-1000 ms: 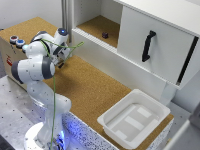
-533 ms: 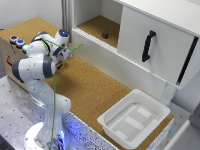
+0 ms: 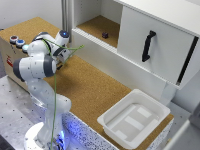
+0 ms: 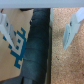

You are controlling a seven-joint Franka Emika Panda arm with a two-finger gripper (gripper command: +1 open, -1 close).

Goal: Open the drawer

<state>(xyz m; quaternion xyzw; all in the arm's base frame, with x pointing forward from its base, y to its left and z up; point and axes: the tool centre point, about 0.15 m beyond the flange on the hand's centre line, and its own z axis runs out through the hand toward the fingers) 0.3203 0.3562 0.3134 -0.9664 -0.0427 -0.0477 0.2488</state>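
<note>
The drawer is the white front panel (image 3: 165,30) of the cabinet at the exterior view's right, and it looks shut. It has a vertical black handle (image 3: 148,46). My gripper (image 3: 66,56) is far from it, at the exterior view's left, low over the cork surface beside a cardboard box (image 3: 9,47). In the wrist view the gripper (image 4: 40,24) is open and empty. Its two white fingers (image 4: 75,22) stand wide apart over the dark gap between the box's printed face (image 4: 14,40) and the cork (image 4: 67,60).
An open cabinet compartment (image 3: 95,25) left of the drawer holds a small dark object (image 3: 105,35). A white plastic tray (image 3: 156,108) lies on the cork at the near right. Coloured buttons (image 3: 16,41) sit on the cardboard box. A green cable (image 3: 70,49) runs along the arm.
</note>
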